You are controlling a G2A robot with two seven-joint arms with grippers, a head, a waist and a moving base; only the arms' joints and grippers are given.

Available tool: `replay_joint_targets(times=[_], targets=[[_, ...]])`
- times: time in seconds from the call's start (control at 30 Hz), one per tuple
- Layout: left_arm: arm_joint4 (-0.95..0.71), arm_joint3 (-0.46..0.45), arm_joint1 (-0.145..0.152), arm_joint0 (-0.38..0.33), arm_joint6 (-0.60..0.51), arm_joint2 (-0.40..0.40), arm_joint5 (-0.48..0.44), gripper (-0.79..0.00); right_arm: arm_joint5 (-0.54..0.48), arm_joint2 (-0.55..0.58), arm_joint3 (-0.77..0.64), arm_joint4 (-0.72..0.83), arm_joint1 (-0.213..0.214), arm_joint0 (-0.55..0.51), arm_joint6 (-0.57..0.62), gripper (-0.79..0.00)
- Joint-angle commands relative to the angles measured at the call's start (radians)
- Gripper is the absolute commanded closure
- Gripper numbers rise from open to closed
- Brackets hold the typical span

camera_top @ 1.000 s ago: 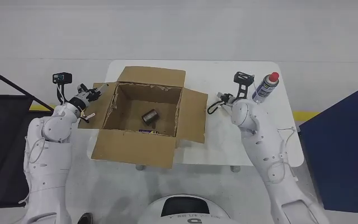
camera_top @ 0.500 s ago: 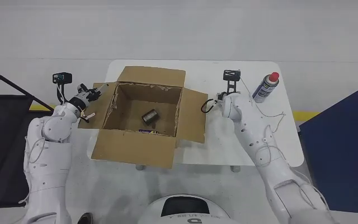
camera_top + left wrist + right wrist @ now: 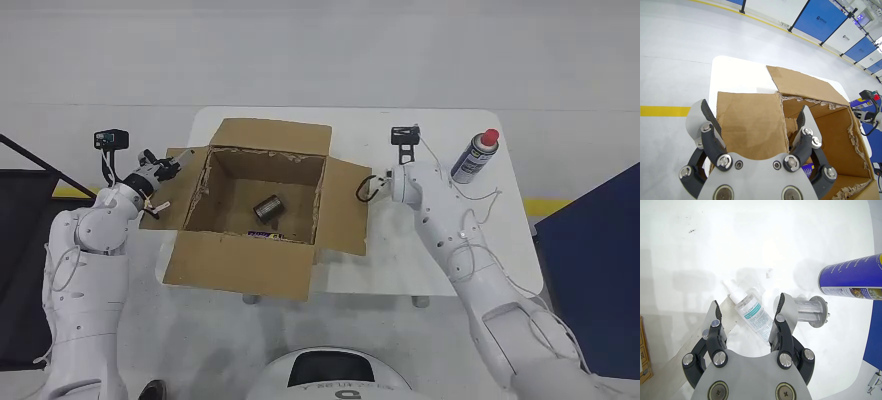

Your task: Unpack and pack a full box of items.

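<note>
Cardboard flaps splay out around the open box (image 3: 240, 265), which sits on the left half of the desk (image 3: 420, 250) as seen from above. The left hand (image 3: 168, 163) is at the left flap, and the right hand (image 3: 372, 188) hangs just beside the right flap. I judge that unpacking is under way and that the next reach is for the clear bottle on the desk. To do that well, the right hand should stay clear of the flap and rim as it descends. It should close across the body of the bottle. A dark cylinder (image 3: 267, 207), which looks likely to roll, lies near the middle of the box floor, and a flat purple-printed packet (image 3: 265, 235) lies against the near wall. A spray can (image 3: 473, 157) stands upright at the far right of the desk, well apart from the box. It could topple if brushed.

From the left wrist, the left hand (image 3: 753, 108) is spread wide and holds nothing. It is poised over the left flap (image 3: 745, 128), beside the torn rim. Pressing that flap down would steady the box during a reach into it.

From the right wrist, the right hand (image 3: 748, 299) is also wide and empty. Below it a small clear bottle (image 3: 753, 313) with a white nozzle lies on its side on the desk. A flanged plastic spool (image 3: 815, 313) lies just beside the bottle, and the spray can stands beyond them. Things set out next should land apart from these.
</note>
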Motion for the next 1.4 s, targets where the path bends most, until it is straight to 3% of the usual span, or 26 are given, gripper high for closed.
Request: replay_joint_targets(times=[0.0, 0.23, 0.47, 0.6, 0.73, 1.0, 1.37], targets=[[0.000, 0.000, 0.000, 0.000, 0.000, 0.000, 0.000, -0.785, -0.003, 0.000, 0.015, 0.003, -0.003, 0.006, 0.004, -0.557], [0.000, 0.000, 0.000, 0.000, 0.000, 0.000, 0.000, -0.785, -0.006, -0.002, 0.072, 0.008, -0.013, 0.025, 0.014, -0.499], [0.000, 0.000, 0.000, 0.000, 0.000, 0.000, 0.000, -0.785, -0.012, -0.003, 0.105, 0.012, -0.022, 0.034, 0.022, -0.289], [0.000, 0.000, 0.000, 0.000, 0.000, 0.000, 0.000, -0.785, -0.022, -0.002, 0.112, 0.012, -0.025, 0.036, 0.033, -0.068], [0.000, 0.000, 0.000, 0.000, 0.000, 0.000, 0.000, -0.785, -0.015, -0.005, 0.127, 0.000, -0.029, 0.040, 0.040, 0.000], [0.000, 0.000, 0.000, 0.000, 0.000, 0.000, 0.000, -0.785, 0.008, 0.044, 0.048, 0.025, -0.027, 0.011, -0.006, 0.000], [0.000, 0.000, 0.000, 0.000, 0.000, 0.000, 0.000, -0.785, -0.056, 0.261, -0.438, 0.101, 0.021, -0.271, -0.071, 0.000]])
